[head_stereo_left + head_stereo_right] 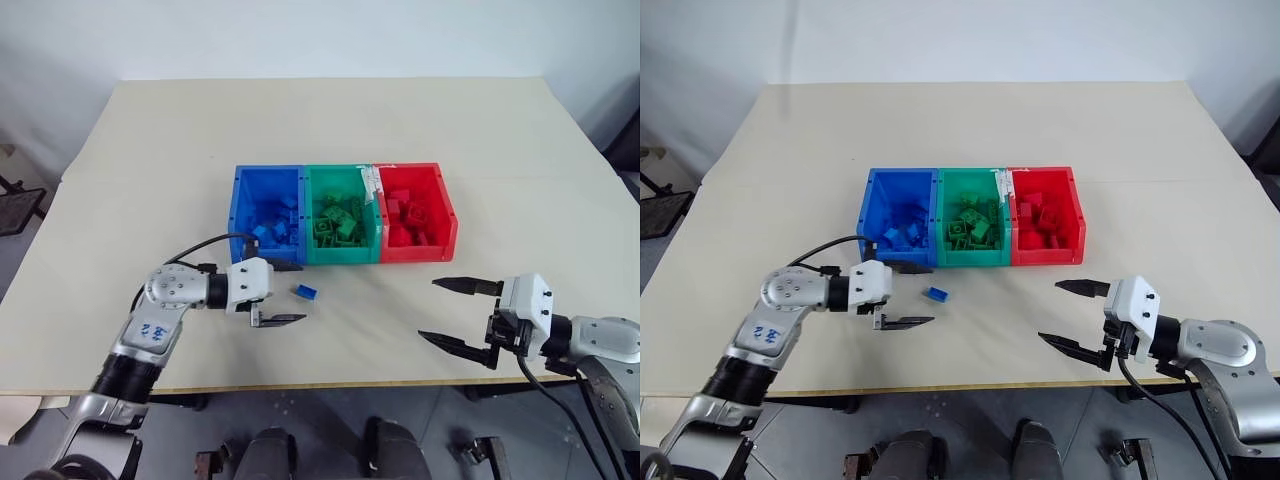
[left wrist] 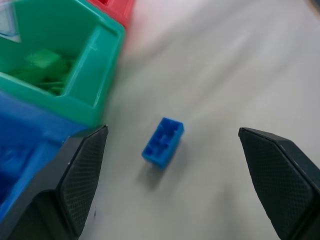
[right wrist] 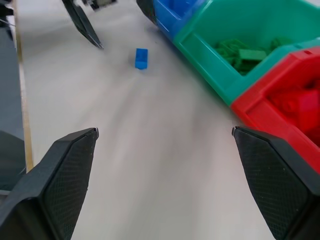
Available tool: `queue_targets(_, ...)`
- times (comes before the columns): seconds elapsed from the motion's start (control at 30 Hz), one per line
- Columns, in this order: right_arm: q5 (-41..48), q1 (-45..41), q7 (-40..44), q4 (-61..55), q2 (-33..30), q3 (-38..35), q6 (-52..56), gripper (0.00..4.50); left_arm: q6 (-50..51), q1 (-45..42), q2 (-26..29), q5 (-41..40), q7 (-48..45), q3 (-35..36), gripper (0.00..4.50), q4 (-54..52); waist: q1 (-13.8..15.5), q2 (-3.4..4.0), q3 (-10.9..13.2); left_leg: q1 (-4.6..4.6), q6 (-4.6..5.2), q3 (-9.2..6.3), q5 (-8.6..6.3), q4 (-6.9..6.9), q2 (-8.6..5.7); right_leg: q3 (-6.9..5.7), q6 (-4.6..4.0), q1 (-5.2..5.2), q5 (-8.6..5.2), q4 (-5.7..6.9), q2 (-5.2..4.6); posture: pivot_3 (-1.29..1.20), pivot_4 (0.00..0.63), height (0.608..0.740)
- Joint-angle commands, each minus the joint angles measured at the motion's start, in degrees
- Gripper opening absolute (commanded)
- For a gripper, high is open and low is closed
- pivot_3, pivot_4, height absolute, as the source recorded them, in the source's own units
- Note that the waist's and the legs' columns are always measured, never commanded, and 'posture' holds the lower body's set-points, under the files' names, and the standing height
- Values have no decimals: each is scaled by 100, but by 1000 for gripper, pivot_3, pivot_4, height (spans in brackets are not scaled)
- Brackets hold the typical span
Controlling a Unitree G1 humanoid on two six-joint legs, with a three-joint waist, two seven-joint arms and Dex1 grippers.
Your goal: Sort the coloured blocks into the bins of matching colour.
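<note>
One small blue block [image 1: 306, 292] lies on the table just in front of the blue bin [image 1: 266, 212], and it also appears in the left wrist view [image 2: 163, 142]. My left gripper [image 1: 282, 293] is open, its fingers standing on either side of the line to the block, which lies a short way off their tips. The green bin [image 1: 341, 213] and the red bin [image 1: 414, 211] stand in a row to the right of the blue one; each holds blocks of its own colour. My right gripper [image 1: 462, 316] is open over the table's front right, with nothing between its fingers.
The cream table [image 1: 330, 120] stretches wide behind the bins. Its front edge [image 1: 330, 384] runs close below both grippers. A black cable [image 1: 205, 246] loops over my left arm.
</note>
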Motion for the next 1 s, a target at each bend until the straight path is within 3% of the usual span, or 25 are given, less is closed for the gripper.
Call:
queue_targets(0.03, 121, 248, -262, -511, -6, -326, 101, 4500, -203, -287, -168, 191, -95, -242, 4446, 589, 4, -1, 0, -1, 1, 1, 0, 0, -1, 0, 0, 0, 0, -2, -1, 0, 150, 740)
queue_targets(0.23, 81, 635, -659, -897, 157, -402, 136, 4500, -398, -545, -434, 299, -237, -471, 4446, 1126, 44, -2, -1, 1, 3, 1, -1, 8, -2, 1, 0, 6, 0, -2, -2, 0, 150, 740)
queue_targets(0.33, 51, 701, -751, -943, 184, -403, 121, 4500, -512, -620, -482, 337, -272, -496, 3875, 1273, 60, -2, -3, 0, 5, 1, -2, 11, -3, 2, 1, 8, 0, -4, -3, 0, 150, 740)
queue_targets(0.7, -72, 561, -722, -688, 175, -313, -79, 4500, -517, -478, -307, 268, -368, -373, 481, 1145, 25, -2, -3, 1, 5, 1, -2, 11, -1, 2, 0, 7, 0, -2, -2, 0, 150, 740)
queue_targets(0.83, -79, 536, -714, -614, 213, -328, -152, 4500, 95, -217, -291, -467, -544, 2, 482, 596, 5, -2, -3, 1, 5, 1, -2, 9, 0, 2, 0, 5, 0, -1, -1, 0, 150, 740)
queue_targets(1.0, 321, 461, -1242, -866, 628, -610, -31, 4500, 1178, 95, -260, -1479, 108, 1083, 482, -364, -8, -3, -2, -2, 4, 0, -2, 5, 9, 0, 0, -1, 0, 1, 1, 0, 150, 740)
